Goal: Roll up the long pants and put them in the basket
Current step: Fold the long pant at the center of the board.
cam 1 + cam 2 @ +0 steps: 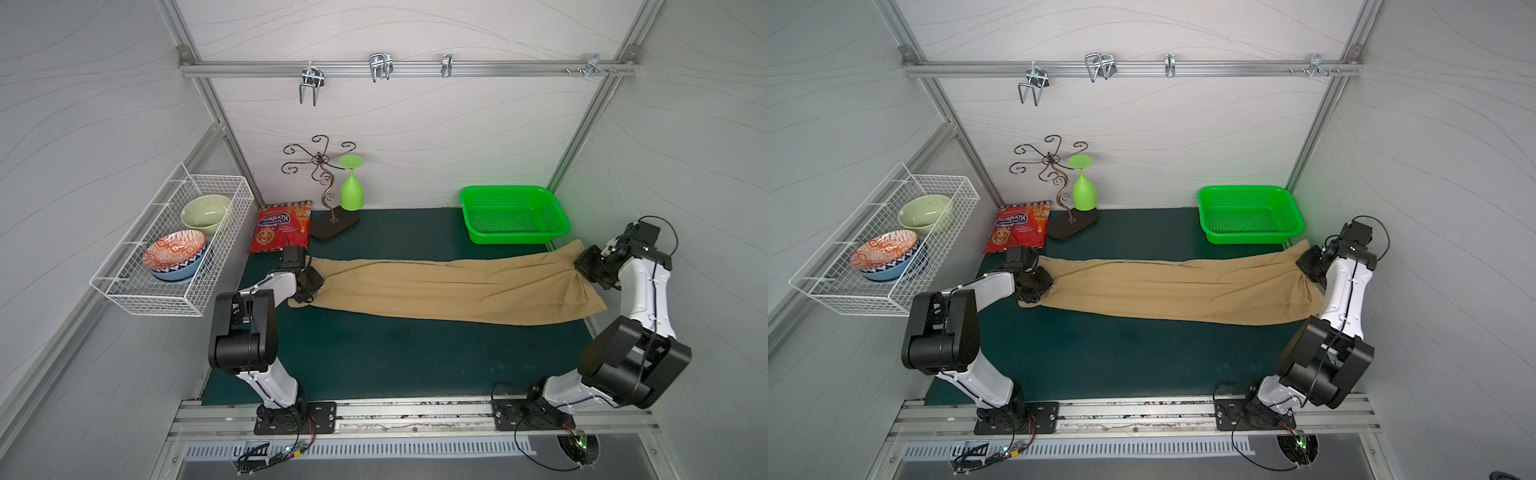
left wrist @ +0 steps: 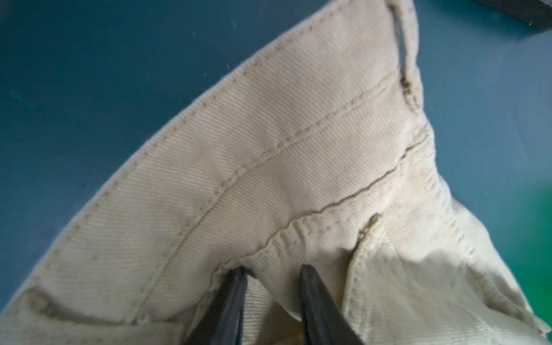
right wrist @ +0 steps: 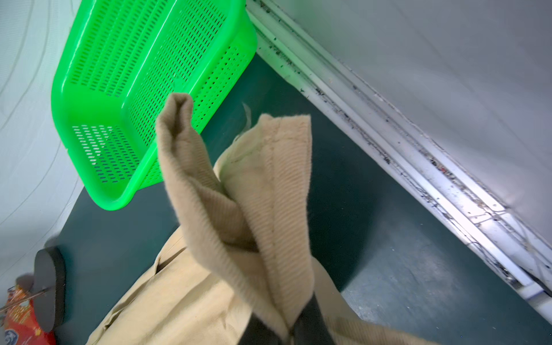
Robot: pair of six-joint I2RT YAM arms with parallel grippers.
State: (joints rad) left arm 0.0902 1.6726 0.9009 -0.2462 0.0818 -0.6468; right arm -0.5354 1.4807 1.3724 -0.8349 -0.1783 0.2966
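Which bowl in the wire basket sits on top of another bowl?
The orange-patterned bowl: it rests in a blue bowl; the pale green bowl stands alone.

Both top views are bright and evenly lit from overhead, with soft shadows and lines bowing at the edges. The green basket casts a green glow on the side wall. In the wrist views the long pants blur close up and the aluminium rail glares white.
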